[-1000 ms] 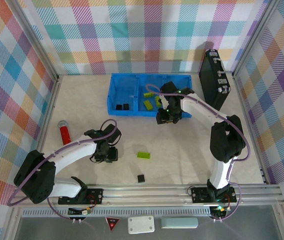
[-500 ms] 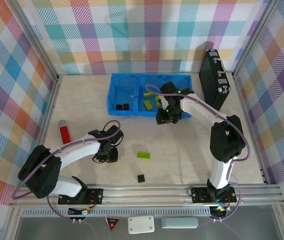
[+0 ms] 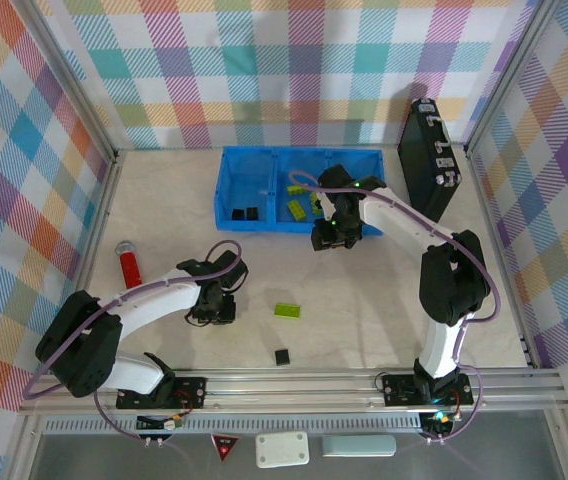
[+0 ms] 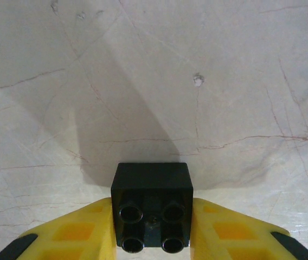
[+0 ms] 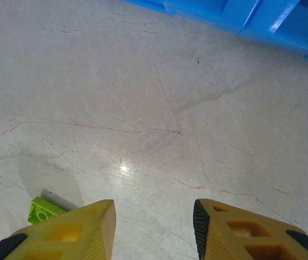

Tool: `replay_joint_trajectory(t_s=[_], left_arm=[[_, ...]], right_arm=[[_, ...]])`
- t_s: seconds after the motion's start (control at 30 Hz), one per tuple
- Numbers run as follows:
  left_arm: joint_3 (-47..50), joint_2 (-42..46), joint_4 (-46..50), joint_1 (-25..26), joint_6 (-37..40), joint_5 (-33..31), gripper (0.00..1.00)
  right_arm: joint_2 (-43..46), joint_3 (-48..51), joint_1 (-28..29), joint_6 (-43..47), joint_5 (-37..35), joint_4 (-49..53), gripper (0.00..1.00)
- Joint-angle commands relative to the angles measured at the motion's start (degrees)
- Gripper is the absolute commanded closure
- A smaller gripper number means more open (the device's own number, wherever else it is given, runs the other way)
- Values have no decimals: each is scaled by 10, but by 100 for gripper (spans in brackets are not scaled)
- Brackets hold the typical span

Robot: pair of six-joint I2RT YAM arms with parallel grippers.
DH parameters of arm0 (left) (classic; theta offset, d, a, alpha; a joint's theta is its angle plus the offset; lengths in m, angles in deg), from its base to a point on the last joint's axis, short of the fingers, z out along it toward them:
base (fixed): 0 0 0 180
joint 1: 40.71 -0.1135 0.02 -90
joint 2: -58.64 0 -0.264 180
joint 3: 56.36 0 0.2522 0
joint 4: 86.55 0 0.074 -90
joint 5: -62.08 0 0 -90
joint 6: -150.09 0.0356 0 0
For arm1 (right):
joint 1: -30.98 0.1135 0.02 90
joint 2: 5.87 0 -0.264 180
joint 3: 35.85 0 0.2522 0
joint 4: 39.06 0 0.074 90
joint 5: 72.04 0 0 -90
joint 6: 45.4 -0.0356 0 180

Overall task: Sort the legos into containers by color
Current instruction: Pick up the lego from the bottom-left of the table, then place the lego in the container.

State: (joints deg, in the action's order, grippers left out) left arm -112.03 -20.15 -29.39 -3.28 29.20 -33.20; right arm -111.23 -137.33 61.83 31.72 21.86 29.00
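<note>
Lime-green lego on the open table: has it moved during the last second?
No. The lime-green lego lies at the same spot, just beyond the loose black lego by the rail, with the same gap as before.

A blue tray (image 3: 244, 180) holds black bricks (image 3: 244, 213) in its left compartment and lime bricks (image 3: 296, 208) in the middle one, a lime rectangle (image 3: 286, 311) and a black square (image 3: 282, 356) lie flat on the worktop (image 3: 384, 290), and a four-stud black brick (image 4: 152, 208) sits pinched between the left fingers (image 4: 72, 233).
</note>
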Motion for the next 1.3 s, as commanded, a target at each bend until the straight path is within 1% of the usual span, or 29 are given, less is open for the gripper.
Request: replay_joint_trajectory(t_s=[0.0, 0.1, 0.27, 0.37, 0.67, 1.07, 1.27], left_arm=[[-23, 16, 16, 5, -13, -14, 66], [-38, 20, 18, 5, -13, -9, 66], [-86, 5, 30, 4, 1, -18, 65], [-125, -16, 35, 1, 14, -27, 65], [-256, -100, 39, -18, 60, -24, 65], [-407, -189, 49, -82, 122, -1, 65], [-485, -254, 55, -111, 150, 1, 65]], right_arm=[[25, 2, 8, -3, -3, 13, 56], [31, 8, 10, -6, -5, 13, 56], [48, 27, 14, -12, -8, 13, 56], [60, 40, 16, -16, -10, 12, 56], [106, 83, 21, -29, -26, 20, 56], [176, 142, 22, -52, -49, 35, 56], [207, 170, 23, -66, -50, 36, 56]])
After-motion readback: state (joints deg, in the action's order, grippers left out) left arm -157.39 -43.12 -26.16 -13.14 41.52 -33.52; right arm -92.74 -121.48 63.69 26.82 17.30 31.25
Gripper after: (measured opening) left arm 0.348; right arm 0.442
